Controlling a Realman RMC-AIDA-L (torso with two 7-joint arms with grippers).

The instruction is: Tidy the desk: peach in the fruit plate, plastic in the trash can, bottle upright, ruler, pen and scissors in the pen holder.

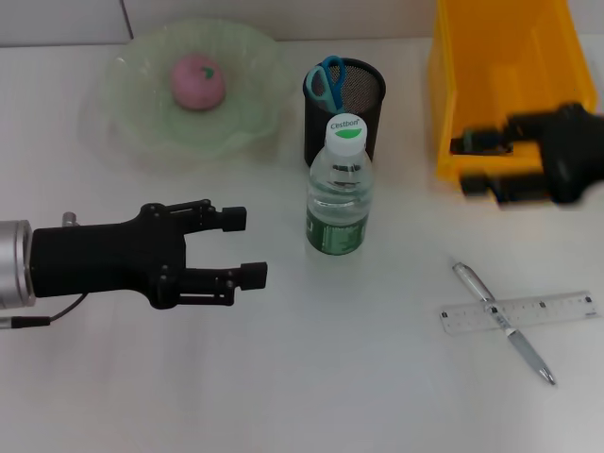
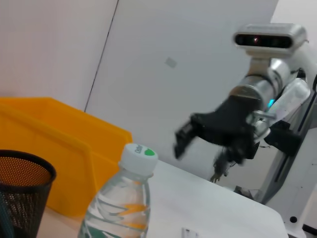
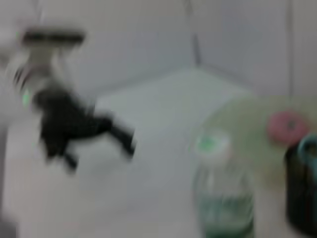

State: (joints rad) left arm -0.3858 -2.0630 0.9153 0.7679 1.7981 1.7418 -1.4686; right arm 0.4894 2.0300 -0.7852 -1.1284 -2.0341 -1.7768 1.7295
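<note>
The peach [image 1: 196,80] already lies in the green plate [image 1: 142,123] at the upper left of the frame; the scissors [image 1: 327,79] stand in the black mesh pen holder [image 1: 363,113] at top centre; the bottle [image 1: 340,189] is upright just in front of the holder. What is left, judging from the layout, is the pen [image 1: 505,324] and the ruler [image 1: 557,310], which lie crossed on the surface at the lower right, the pen on top.

The right claw [image 1: 481,162] hangs at the front edge of the yellow bin [image 1: 448,104] at the upper right, its jaws spread and holding nothing; it is the nearer arm for the pen. The left claw [image 1: 243,247] hovers at the middle left, jaws wide and empty, close to the bottle.

To do the step well, take the pen first since it rests over the ruler; come down on its barrel clear of the crossing, so the ruler is not dragged; carry it high enough to pass the bottle cap [image 1: 346,126], then drop it tip-down beside the scissors.
</note>
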